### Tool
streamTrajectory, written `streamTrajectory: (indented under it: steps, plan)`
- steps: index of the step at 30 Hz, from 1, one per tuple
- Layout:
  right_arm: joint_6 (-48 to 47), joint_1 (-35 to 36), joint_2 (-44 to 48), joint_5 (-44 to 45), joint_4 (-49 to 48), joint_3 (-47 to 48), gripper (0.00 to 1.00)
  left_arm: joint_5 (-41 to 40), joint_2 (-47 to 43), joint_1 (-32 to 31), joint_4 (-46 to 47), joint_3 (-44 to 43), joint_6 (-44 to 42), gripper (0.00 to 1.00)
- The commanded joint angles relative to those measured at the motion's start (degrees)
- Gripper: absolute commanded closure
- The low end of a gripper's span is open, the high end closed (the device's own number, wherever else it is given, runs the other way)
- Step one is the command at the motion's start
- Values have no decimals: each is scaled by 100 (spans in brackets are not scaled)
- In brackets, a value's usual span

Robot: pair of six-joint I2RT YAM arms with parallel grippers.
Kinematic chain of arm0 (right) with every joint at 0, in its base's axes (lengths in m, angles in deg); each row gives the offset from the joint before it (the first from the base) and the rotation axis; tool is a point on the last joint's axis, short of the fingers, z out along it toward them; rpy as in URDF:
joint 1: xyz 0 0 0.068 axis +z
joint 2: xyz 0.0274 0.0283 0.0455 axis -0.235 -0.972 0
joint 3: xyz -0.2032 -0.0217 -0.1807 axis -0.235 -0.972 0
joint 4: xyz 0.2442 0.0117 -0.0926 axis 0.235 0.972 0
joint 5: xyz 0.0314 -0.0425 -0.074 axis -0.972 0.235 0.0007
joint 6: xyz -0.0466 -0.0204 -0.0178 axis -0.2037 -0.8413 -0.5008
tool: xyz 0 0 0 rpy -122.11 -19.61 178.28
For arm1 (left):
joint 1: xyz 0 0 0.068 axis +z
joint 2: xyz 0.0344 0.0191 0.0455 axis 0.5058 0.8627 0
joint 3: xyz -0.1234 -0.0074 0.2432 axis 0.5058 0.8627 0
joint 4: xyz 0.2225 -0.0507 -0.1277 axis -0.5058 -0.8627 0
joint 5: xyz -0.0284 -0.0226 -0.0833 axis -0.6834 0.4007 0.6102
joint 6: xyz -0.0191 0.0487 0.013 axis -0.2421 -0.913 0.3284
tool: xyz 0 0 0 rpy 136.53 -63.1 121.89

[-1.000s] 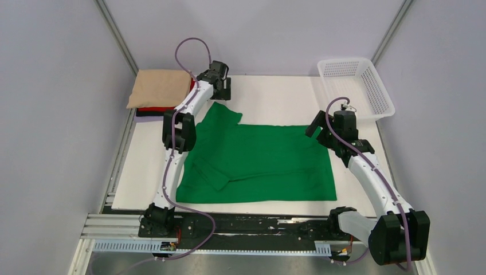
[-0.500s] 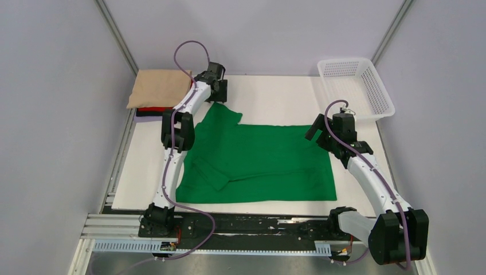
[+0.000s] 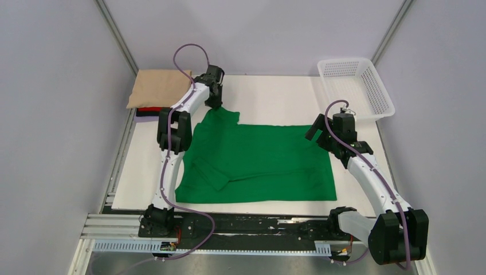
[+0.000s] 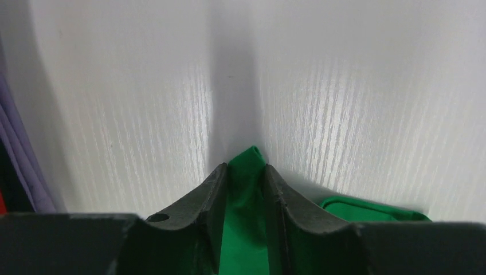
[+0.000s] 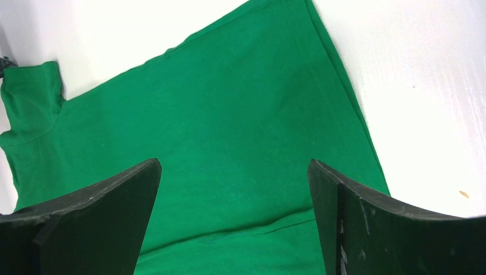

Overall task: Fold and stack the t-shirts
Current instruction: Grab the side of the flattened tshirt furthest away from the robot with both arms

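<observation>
Left gripper [image 4: 246, 171] nearer, around one green t-shirt [image 3: 258, 157]

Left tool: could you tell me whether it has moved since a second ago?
Yes. Against the folded beige t-shirt, the left tool came nearer, onto the sleeve of the green t-shirt.

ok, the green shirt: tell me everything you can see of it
The green t-shirt is plain bright-green soft cloth, lying mostly flat on the white table, hem to the right. The near sleeve is folded in over the body; the far sleeve sticks out, its tip in the closing left pincer. The right pincer hangs open over the hem side, apparently not touching.
</observation>
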Motion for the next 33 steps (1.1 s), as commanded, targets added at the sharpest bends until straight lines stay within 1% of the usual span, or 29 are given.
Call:
streamTrajectory:
  steps: [1, 2, 3, 5, 6, 7, 8, 11, 15, 19, 21, 26, 29, 33]
  plan:
    - [88, -30, -30, 141, -163, 54, 0, 302, 43, -34, -290, 152, 28, 70]
    - [102, -31, -69, 169, -163, 80, 0, 316, 53, -30, -286, 148, 38, 73]
    - [116, -35, -101, 190, -161, 115, 0, 313, 61, -33, -288, 145, 46, 80]
    - [153, -54, -188, 239, -161, 176, 0, 279, 50, -32, -281, 139, 45, 88]
    - [198, -69, -247, 272, -169, 217, 0, 233, 43, -33, -282, 100, 34, 91]
    - [222, -91, -324, 282, -167, 269, 0, 206, 45, -27, -320, 51, 36, 98]
    - [240, -99, -423, 268, -175, 332, 0, 177, 41, -26, -341, -56, 43, 100]
    - [178, -112, -819, 182, -190, 600, 0, 237, -89, -25, -309, -181, 51, 100]
    - [-1, -113, -1726, 286, -5, 1253, 0, 321, -561, -25, -15, 89, 134, 100]
    - [7, -112, -2722, 648, 523, 2214, 0, 429, -1251, -34, 368, 802, 215, 100]
    - [-7, -114, -3241, 827, 730, 2677, 0, 522, -1608, -46, 603, 1409, 230, 100]
    - [-135, -114, -4393, 1015, 934, 3728, 2, 705, -2379, -118, 949, 2237, 287, 100]
    - [-184, -114, -5004, 1320, 1179, 4316, 6, 941, -2634, -156, 964, 2541, 323, 100]
    - [-219, -109, -5715, 1552, 1557, 4970, 12, 971, -3036, -239, 1023, 2921, 406, 100]
